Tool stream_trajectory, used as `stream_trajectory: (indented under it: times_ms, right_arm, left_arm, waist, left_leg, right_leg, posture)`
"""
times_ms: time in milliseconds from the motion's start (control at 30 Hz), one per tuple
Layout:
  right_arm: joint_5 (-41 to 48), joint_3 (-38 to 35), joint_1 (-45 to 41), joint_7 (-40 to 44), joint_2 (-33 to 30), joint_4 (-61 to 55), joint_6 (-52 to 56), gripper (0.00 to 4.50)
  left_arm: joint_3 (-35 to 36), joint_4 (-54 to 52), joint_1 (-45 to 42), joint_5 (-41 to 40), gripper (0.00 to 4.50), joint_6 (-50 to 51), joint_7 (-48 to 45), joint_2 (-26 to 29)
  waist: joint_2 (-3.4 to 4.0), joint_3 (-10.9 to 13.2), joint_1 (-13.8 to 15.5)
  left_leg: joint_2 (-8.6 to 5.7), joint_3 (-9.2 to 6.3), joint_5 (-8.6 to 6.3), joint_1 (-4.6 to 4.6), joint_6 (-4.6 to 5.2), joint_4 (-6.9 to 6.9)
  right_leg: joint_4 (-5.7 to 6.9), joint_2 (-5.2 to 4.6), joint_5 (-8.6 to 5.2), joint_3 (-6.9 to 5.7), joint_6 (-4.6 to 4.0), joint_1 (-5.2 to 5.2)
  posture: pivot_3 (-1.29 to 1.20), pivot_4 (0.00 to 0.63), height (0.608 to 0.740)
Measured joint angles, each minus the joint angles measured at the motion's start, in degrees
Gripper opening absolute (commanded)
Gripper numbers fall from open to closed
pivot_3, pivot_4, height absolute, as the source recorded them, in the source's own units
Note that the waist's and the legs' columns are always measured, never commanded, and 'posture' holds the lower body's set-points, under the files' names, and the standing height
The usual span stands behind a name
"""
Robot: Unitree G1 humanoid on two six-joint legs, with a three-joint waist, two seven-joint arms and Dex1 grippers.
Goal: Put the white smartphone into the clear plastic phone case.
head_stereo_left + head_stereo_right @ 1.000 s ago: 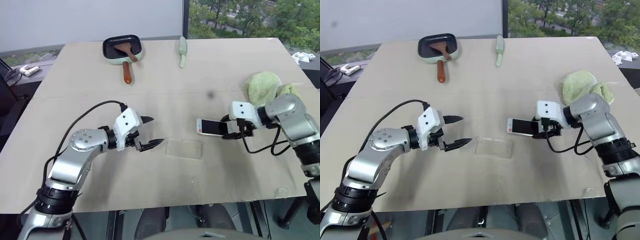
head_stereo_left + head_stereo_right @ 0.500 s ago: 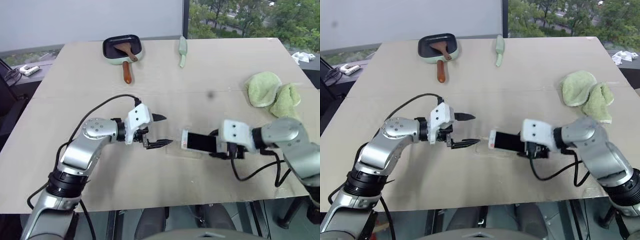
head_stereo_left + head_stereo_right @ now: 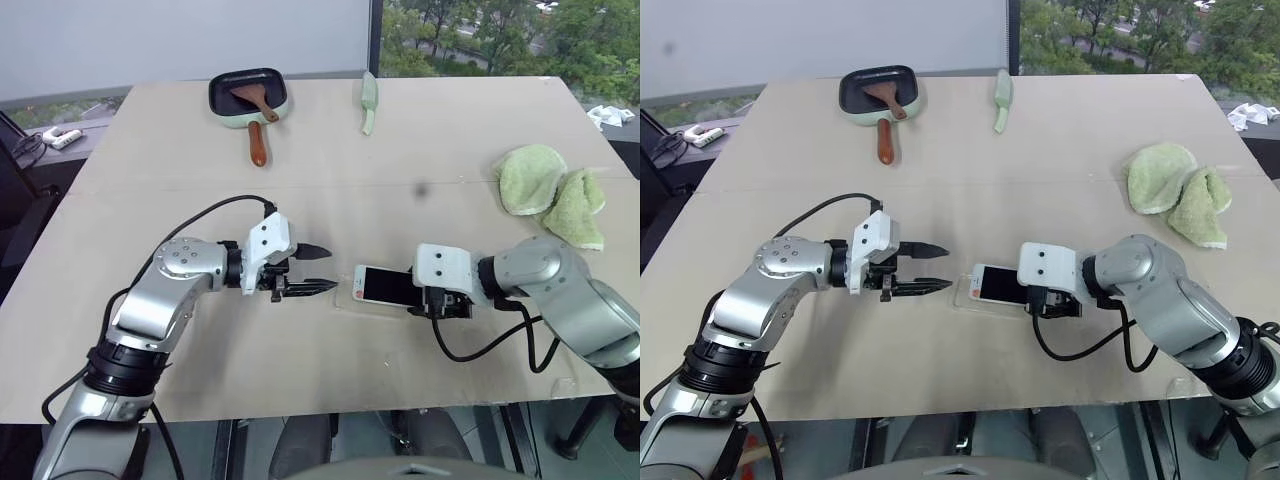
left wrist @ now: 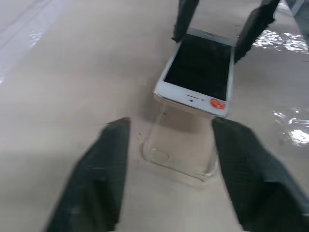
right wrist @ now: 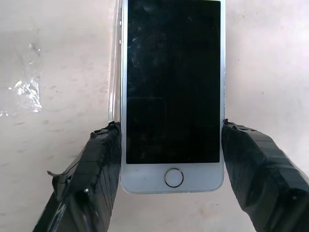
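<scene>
Our right gripper [image 5: 169, 159] clamps the white smartphone [image 3: 385, 286], screen up, over the clear plastic phone case [image 4: 181, 153] on the table [image 3: 420, 140]. Our left gripper [image 3: 315, 269] hovers just beside the case, fingers parted and empty. A pan [image 3: 245, 95] with a spatula [image 3: 256, 120] and green cloths [image 3: 550, 190] lie well apart.

Beige table [image 3: 150, 150], pan [image 3: 247, 95] (spatula inside), green cloths [image 3: 550, 190], clear phone case [image 4: 181, 157]

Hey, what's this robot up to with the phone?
It is fitting a white smartphone into a clear plastic phone case lying on the table. The right tool grips the phone by its sides and holds it partly over the case, not yet seated. The left tool hovers open beside the case.
</scene>
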Motion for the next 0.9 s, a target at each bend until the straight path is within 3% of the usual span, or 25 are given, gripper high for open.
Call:
stream_trajectory:
  times_ms: [67, 100, 567, 900]
  right_arm:
    - [0.55, 0.82, -1.24, 0.02, 0.06, -0.02, 1.12, 2.71]
    - [0.80, 1.64, -1.77, 0.01, 0.08, -0.06, 1.42, 2.71]
    - [0.80, 8.87, -6.32, -2.36, 2.29, 1.68, 3.21, 2.71]
    - [0.97, 11.17, -7.75, -3.52, 2.94, 2.27, 7.08, 2.71]
  left_arm:
    - [-0.81, 0.07, -0.02, 0.50, 0.76, -0.83, -0.70, -0.12]
    - [-1.38, 0.36, -0.19, 0.70, 0.09, -1.32, -1.21, -0.40]
    - [-7.41, 7.12, -8.20, 5.15, 0.03, -5.12, -4.50, -6.12]
    - [-9.42, 7.10, -8.33, 6.88, 0.03, -4.73, -4.98, -6.33]
  waist:
    - [0.00, 0.00, -0.04]
    - [0.00, 0.00, -0.05]
    - [0.00, 0.00, -0.07]
    - [0.00, 0.00, -0.13]
  left_leg:
    - [0.00, -0.01, 0.00, 0.00, 0.00, 0.00]
    - [0.00, -0.01, 0.00, 0.00, 0.00, 0.00]
    - [-0.06, -0.16, 0.00, -0.12, 0.00, 0.14]
    - [-0.06, -0.29, 0.00, -0.14, 0.00, 0.21]
  right_leg:
    - [0.01, 0.00, 0.00, -0.01, 0.00, 0.00]
    - [0.02, 0.01, 0.00, -0.02, 0.00, 0.00]
    - [0.03, 0.01, 0.00, -0.17, 0.00, 0.00]
    - [0.08, 0.02, 0.00, -0.25, -0.01, 0.01]
  posture:
    - [0.00, 0.150, 0.740]
    - [0.00, 0.150, 0.740]
    - [0.00, 0.150, 0.740]
    - [0.00, 0.150, 0.740]
